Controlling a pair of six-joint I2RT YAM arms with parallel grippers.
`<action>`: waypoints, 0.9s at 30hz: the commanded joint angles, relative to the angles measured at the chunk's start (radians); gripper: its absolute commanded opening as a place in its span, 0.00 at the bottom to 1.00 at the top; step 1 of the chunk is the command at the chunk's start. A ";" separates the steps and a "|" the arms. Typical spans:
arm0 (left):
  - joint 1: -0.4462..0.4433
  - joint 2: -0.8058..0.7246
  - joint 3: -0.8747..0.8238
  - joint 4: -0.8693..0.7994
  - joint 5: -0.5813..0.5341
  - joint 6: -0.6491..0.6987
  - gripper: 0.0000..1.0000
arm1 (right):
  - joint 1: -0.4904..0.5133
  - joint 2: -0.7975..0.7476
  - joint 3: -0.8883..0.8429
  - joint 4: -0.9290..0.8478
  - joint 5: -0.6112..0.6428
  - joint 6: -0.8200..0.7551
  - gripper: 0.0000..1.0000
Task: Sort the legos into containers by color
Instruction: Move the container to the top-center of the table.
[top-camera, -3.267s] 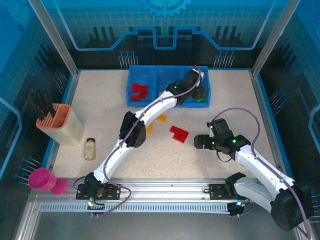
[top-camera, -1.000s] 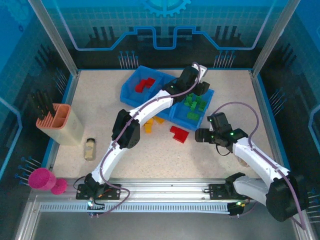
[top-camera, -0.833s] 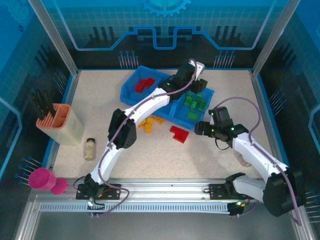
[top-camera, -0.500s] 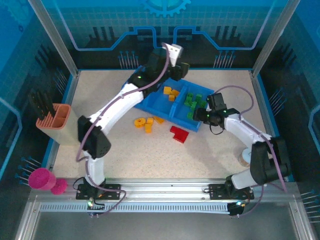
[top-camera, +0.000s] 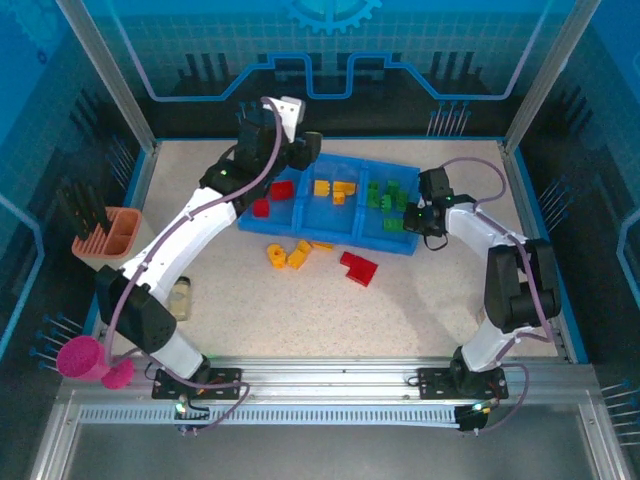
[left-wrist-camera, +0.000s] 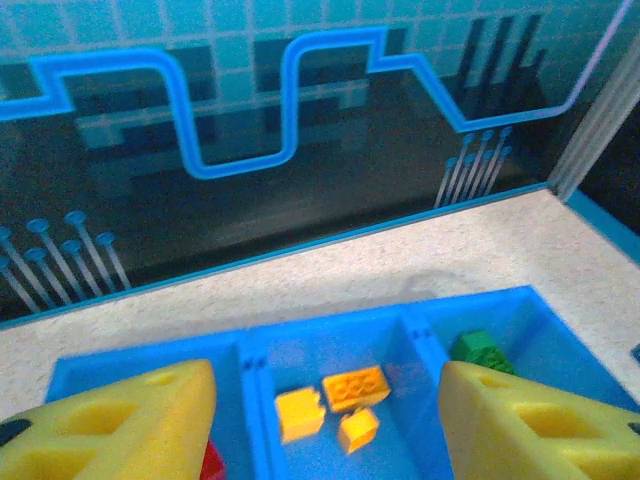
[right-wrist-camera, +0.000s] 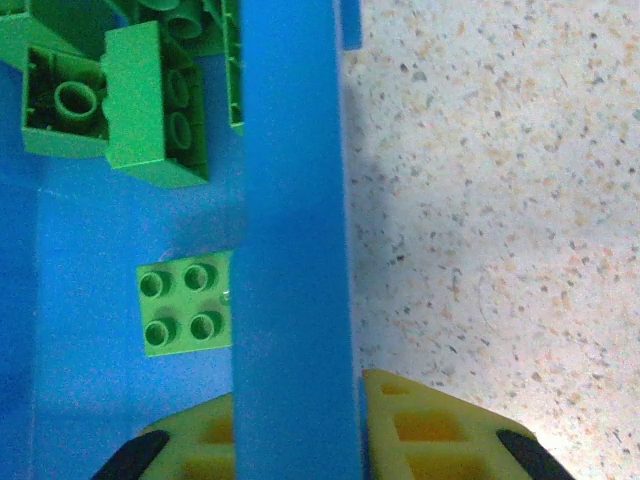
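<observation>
Right wrist: pincer (right-wrist-camera: 300, 432) astride tray wall (right-wrist-camera: 290, 200)

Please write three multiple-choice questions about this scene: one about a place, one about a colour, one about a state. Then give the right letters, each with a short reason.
1. Where is the big red brick?
A) inside the tray
B) on the table, in front of the tray
C) in the pink cup

2. What colour are the bricks in the tray's right compartment?
A) red
B) green
C) yellow

3. What is the right gripper doing?
A) open above the table
B) holding a red brick
C) shut on the tray's right wall

Answers:
1 B: it lies on the speckled table near the tray's front wall.
2 B: green bricks lie there.
3 C: the right wrist view shows the blue wall between its fingers.
</observation>
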 joint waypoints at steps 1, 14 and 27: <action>0.018 -0.067 -0.038 -0.005 -0.034 0.006 0.62 | -0.035 -0.001 0.125 0.105 -0.181 0.137 0.10; 0.055 -0.163 -0.128 -0.078 -0.034 0.013 0.63 | -0.054 0.199 0.418 0.099 -0.070 -0.199 0.10; 0.090 -0.235 -0.217 -0.186 -0.044 0.003 0.66 | -0.061 0.316 0.448 0.079 -0.057 -0.266 0.29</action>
